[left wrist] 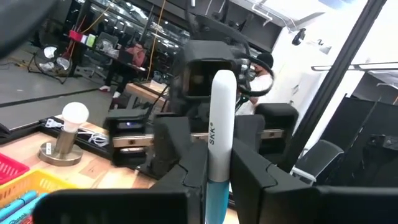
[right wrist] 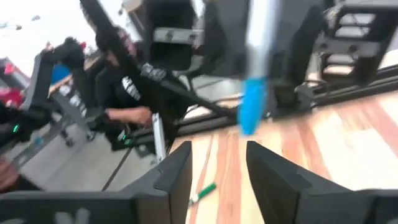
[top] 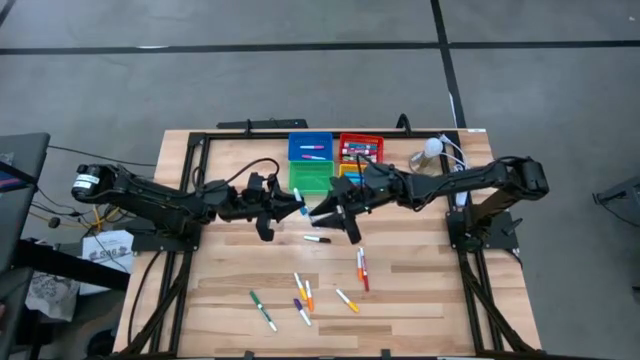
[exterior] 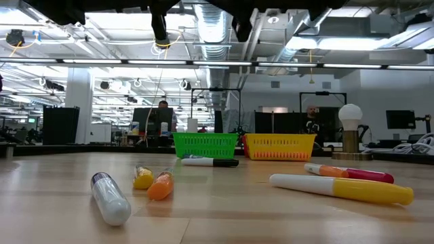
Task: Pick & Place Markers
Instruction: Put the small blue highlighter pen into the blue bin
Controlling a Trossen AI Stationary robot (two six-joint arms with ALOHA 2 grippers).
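My left gripper [top: 292, 205] [left wrist: 219, 171] is up over the table's middle, shut on a white marker with a blue cap [left wrist: 221, 118]. My right gripper [top: 330, 216] [right wrist: 217, 165] faces it, a short way to its right, open. In the right wrist view the marker's blue end [right wrist: 252, 106] hangs just beyond the gap between the right fingers, apart from them. More markers lie flat on the table nearer the front: a black-capped one [top: 317, 239], a red and orange pair [top: 361, 268], and several [top: 300, 295] further forward. My left gripper pinches the marker between its two fingers [left wrist: 193, 177] where the white barrel meets the blue cap [left wrist: 217, 186]. The white barrel sticks out past the fingers upward. The marker is lifted clear of the table.
Four square bins stand behind the grippers: blue [top: 310, 148], red [top: 361, 148], green [top: 310, 178] [exterior: 205, 144] and yellow [top: 350, 172] [exterior: 280, 146]. A lamp with a round bulb [top: 432, 150] sits at the far right. Loose markers [exterior: 112, 196] [exterior: 342, 188] lie across the near half.
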